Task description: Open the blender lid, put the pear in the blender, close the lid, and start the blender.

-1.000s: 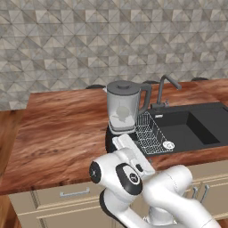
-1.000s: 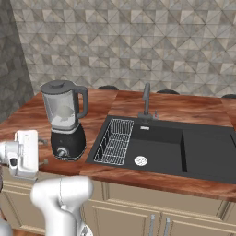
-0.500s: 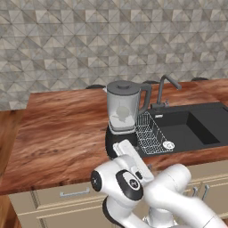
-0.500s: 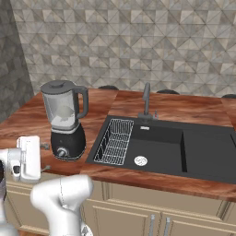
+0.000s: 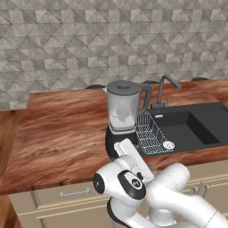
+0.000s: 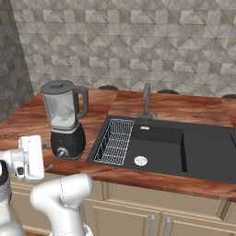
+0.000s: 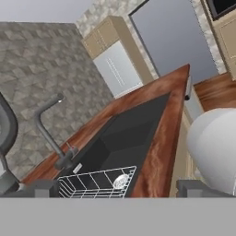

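Observation:
The blender (image 5: 122,116) stands on the wooden counter just left of the sink, with a black base, a silver knob (image 6: 61,150) and a clear jar. The blender lid (image 5: 123,86) sits flat on the jar top. My gripper (image 7: 119,189) hangs low at the counter's front edge, just in front of the blender base, and its white hand (image 6: 30,157) points sideways along the counter. Its fingertips (image 7: 44,188) stand far apart, open, with nothing between them. The blender's dark handle (image 7: 8,124) shows at the left edge of the hand view. The pear is inside the jar.
A black sink (image 5: 196,129) with a grey faucet (image 5: 167,87) lies right of the blender. A wire rack (image 5: 151,133) rests in the sink's left part. The wooden counter (image 5: 62,124) stretches left. Cabinet drawers (image 5: 71,193) run below the front edge.
The hand and elbow have sunk slightly in front of the blender base. The jaws stay wide open. Blender and lid have not moved.

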You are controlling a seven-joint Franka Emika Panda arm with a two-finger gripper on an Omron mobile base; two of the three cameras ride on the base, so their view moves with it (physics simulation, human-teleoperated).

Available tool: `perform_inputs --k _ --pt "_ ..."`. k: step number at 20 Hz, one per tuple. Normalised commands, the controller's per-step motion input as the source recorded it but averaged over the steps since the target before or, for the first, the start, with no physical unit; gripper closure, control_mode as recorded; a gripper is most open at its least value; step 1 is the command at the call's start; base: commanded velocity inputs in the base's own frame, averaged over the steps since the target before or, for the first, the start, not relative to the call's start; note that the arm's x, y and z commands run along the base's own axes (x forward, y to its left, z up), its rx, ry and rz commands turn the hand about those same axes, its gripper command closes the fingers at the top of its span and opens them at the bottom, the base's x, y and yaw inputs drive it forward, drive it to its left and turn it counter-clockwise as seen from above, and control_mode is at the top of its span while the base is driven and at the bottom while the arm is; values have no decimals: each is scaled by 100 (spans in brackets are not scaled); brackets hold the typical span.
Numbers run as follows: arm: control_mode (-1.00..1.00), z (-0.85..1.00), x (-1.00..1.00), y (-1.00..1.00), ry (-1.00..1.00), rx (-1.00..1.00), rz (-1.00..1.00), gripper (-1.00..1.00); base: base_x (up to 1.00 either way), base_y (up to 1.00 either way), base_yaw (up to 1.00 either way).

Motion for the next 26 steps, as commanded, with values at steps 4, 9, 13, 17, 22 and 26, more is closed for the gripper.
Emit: perform_inputs --k 4,9,13,17,22,26 --pt "-100 0 21 0 -5 0 0 -100 0 0 0" --pt "-100 -7 25 0 -1 0 0 -100 0 0 0" --pt "-100 -11 25 0 0 0 0 -100 0 0 0" --pt "-100 -13 24 0 0 0 0 -100 0 0 0" --pt "-100 -11 12 2 -1 0 0 -100 0 0 0" --pt "-100 -6 0 16 -6 0 0 -100 0 0 0"
